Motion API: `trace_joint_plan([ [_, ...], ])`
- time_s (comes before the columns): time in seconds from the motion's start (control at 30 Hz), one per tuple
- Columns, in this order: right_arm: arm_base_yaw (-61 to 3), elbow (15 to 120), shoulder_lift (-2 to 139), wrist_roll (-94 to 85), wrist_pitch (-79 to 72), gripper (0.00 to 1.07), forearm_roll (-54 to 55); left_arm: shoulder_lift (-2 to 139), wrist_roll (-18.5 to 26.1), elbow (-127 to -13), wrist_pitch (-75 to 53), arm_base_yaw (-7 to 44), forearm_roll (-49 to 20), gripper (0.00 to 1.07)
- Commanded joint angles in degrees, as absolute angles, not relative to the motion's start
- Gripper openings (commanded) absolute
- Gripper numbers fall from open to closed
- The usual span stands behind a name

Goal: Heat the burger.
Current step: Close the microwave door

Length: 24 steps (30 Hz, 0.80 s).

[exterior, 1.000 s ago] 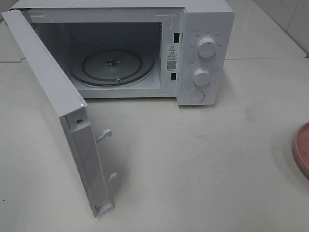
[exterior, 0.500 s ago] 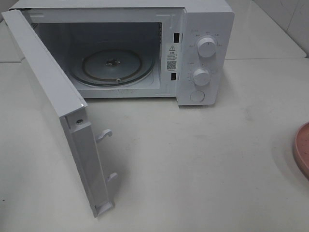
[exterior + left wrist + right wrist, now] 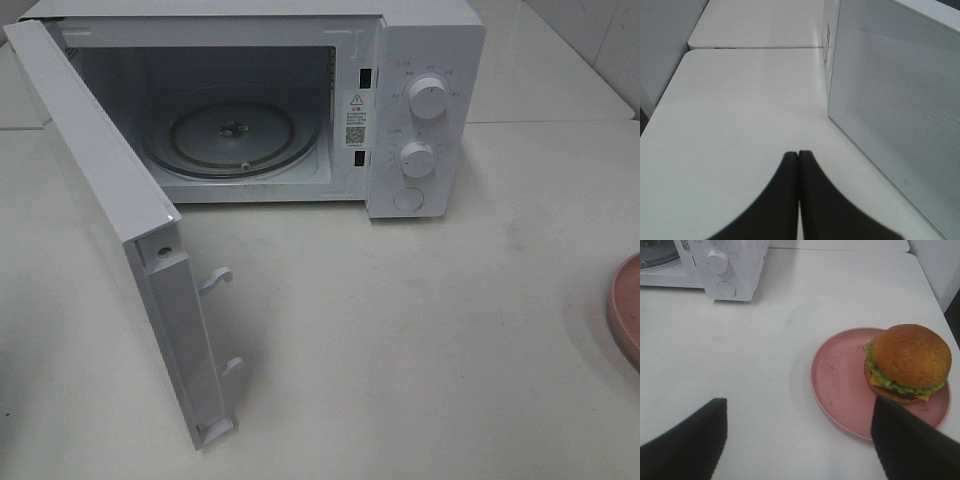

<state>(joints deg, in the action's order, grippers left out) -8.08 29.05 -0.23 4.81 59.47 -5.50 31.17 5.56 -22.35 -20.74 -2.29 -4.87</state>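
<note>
The burger, with a glossy brown bun, green lettuce and a yellow cheese edge, sits on one side of a round pink plate in the right wrist view. My right gripper hangs open above the table just short of the plate, its dark fingers spread wide with nothing between them. In the exterior high view only the plate's rim shows at the right edge, and the burger is outside that picture. My left gripper is shut and empty, low over the table beside the open microwave door.
The white microwave stands at the back with its door swung out wide to the left. Its glass turntable holds nothing. Two knobs and a round button are on its right panel. A seam separates two tabletops behind.
</note>
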Motion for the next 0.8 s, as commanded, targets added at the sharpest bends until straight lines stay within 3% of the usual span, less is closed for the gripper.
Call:
trace_joint_plan([
  [0.03,-7.79,28.93,-1.78,4.76,59.19,0.76,-5.39,32.72,7.39,-20.17,-13.01,-2.35,-6.88,0.0],
  [0.47,-7.79,28.93,-1.78,4.76,59.19,0.76,-5.39,46.29,7.39,-9.85,19.88,-1.66,-7.28,0.0],
  [0.6,-7.79,28.93,-1.78,4.76,59.19,0.76,-5.39,54.95,3.9,-8.65,29.74,1.38,-0.74,0.0],
  [0.8,-7.79,28.93,-1.78,4.76,59.19,0.76,-5.39,63.54,1.83,-8.65,35.64,4.64,1.95,0.0],
])
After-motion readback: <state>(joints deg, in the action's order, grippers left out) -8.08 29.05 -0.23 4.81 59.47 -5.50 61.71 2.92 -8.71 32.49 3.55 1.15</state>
